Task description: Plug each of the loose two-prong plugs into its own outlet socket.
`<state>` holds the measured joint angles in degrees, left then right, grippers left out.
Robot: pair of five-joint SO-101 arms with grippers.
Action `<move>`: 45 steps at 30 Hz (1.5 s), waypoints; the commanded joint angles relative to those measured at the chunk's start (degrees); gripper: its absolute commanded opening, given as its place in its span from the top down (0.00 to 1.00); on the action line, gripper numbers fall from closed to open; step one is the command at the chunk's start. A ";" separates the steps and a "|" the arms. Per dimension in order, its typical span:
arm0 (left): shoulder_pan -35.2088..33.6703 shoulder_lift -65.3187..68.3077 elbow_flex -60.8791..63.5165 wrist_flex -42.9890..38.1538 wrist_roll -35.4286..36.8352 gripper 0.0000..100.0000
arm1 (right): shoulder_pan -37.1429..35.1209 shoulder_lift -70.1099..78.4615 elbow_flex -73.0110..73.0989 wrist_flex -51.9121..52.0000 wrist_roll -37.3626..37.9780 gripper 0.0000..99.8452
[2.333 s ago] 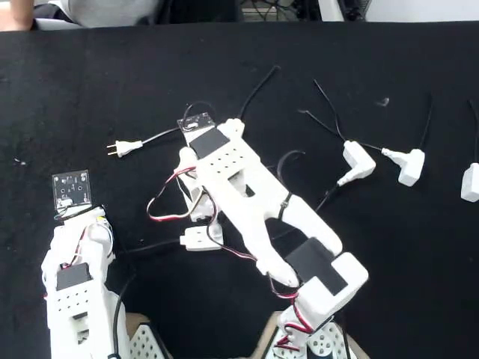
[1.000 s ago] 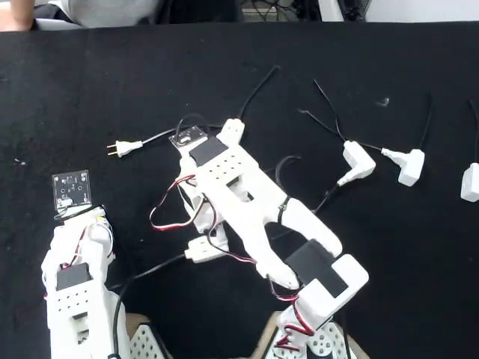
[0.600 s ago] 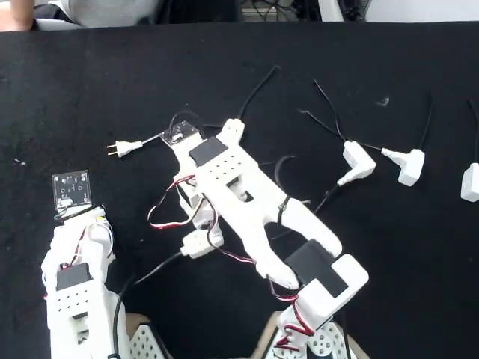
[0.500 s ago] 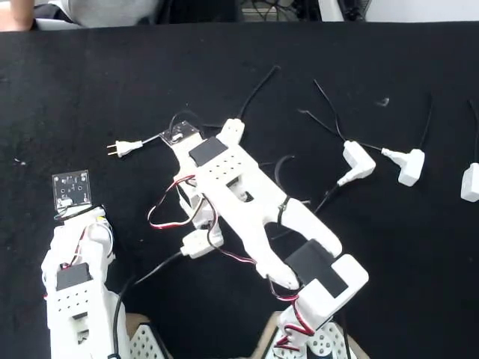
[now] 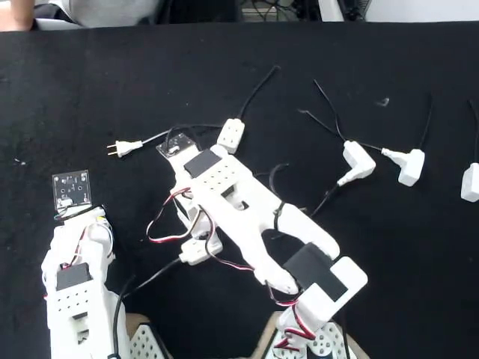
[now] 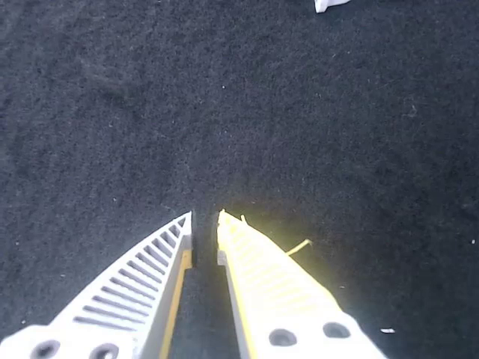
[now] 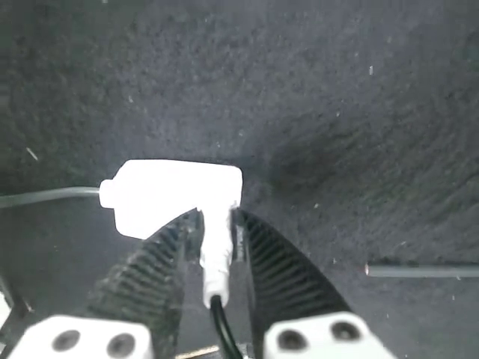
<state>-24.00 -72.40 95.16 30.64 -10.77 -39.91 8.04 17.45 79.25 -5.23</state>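
Note:
My right gripper point(image 7: 215, 217) is shut on a white two-prong plug point(image 7: 218, 250) whose black cord runs back between the fingers. The plug's front end sits against a white outlet socket point(image 7: 174, 193) lying on the black table. In the high view this pair point(image 5: 196, 249) lies under the right arm point(image 5: 247, 213), near the table's front. Another white socket point(image 5: 230, 134) lies beyond the arm. A loose plug point(image 5: 123, 147) with bare prongs rests further left. My left gripper point(image 6: 204, 218) is shut on nothing, low over bare cloth at the front left.
Further white plug and socket pieces point(image 5: 358, 163) point(image 5: 409, 166) point(image 5: 471, 183) with thin black cords lie along the right side. Black cords curl around the right arm. The left arm point(image 5: 71, 292) stands at the front left corner; open black table point(image 5: 90, 82) lies beyond it.
The right arm has swung left and toward the front, uncovering the white socket beyond it. The plug and socket in its gripper shifted slightly. The left arm has not moved.

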 commanded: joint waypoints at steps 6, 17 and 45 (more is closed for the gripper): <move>-0.57 -0.62 -0.22 -1.05 -0.26 0.94 | -2.37 -3.03 3.82 -2.99 0.35 0.99; -0.57 -0.62 -0.22 -1.05 -0.35 0.94 | -2.55 -3.03 5.32 -6.15 0.44 0.97; -0.66 -0.62 -0.22 -1.05 -0.35 0.94 | -4.13 -3.03 -13.93 21.19 10.37 0.82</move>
<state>-24.00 -72.40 95.16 30.64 -10.77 -43.87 6.11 3.21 99.03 3.82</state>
